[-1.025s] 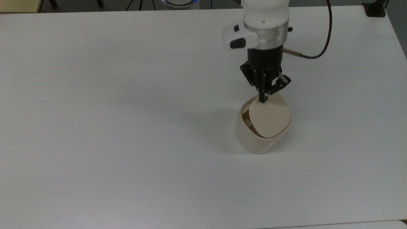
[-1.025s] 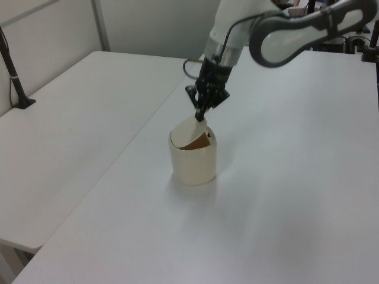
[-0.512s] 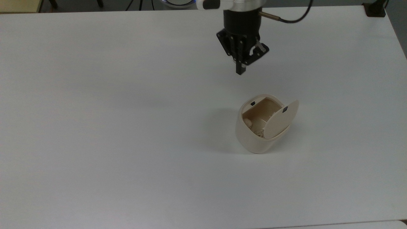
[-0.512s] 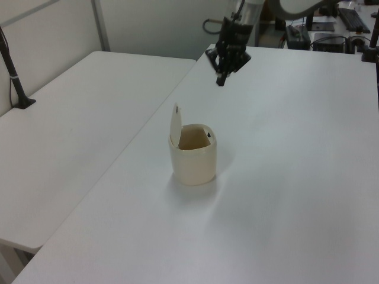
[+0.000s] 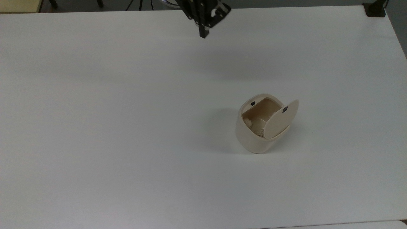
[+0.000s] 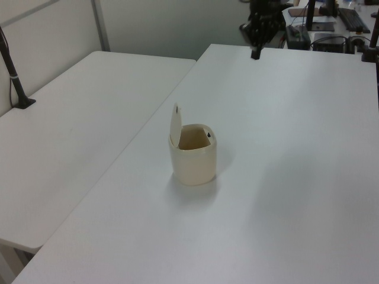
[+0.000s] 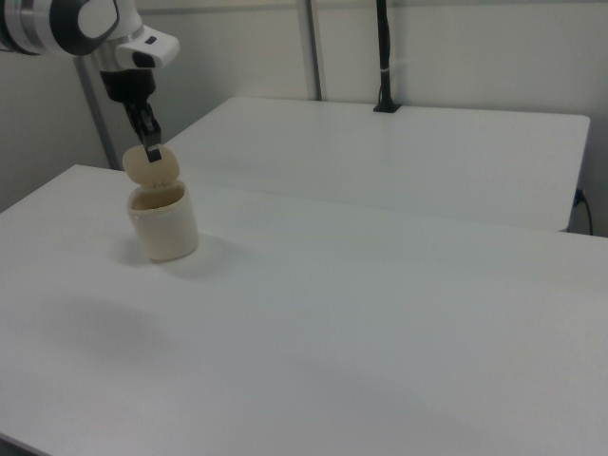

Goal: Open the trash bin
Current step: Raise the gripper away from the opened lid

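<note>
Bin open, task looks done.
Your bin [image 5: 259, 133] sits mid-table, lid [image 5: 281, 119] standing upright, inside exposed. Gripper [image 5: 203, 34] hangs well apart near the far edge, fingers together, holding nothing.

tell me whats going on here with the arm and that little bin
A Franka arm's gripper hangs above the far part of the white table, well clear of the small cream trash bin. The bin stands upright with its lid swung up on its hinge, so the inside is exposed and some pale crumpled scraps show in it. Nothing is touching the bin. The fingers look closed together and hold nothing.
</note>
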Available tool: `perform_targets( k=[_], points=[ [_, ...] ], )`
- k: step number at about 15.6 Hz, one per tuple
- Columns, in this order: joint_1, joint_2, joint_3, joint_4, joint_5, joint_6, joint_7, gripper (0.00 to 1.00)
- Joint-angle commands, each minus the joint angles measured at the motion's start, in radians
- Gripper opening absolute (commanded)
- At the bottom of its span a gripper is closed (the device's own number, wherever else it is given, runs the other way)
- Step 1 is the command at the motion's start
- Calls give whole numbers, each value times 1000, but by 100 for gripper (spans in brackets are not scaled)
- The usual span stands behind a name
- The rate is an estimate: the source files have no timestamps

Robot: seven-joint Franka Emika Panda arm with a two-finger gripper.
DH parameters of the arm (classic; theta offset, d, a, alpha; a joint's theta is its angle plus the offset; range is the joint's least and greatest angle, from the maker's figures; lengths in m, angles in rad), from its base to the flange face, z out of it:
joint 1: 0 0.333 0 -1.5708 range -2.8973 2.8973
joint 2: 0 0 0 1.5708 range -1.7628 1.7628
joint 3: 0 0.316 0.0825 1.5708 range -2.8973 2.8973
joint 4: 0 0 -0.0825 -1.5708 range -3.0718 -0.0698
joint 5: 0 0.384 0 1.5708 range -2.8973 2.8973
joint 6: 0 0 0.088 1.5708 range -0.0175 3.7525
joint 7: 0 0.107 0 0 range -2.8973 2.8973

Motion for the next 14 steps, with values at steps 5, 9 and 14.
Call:
perform_targets(
  k=[5, 9, 14],
  points=[
    [-46, -88, -82, -79, 25, -34, -363, 0],
    [-46, -108, -158, -79, 25, -33, -500, 0],
    [-50, -110, -171, -79, 25, -31, -546, 0]
  ],
)
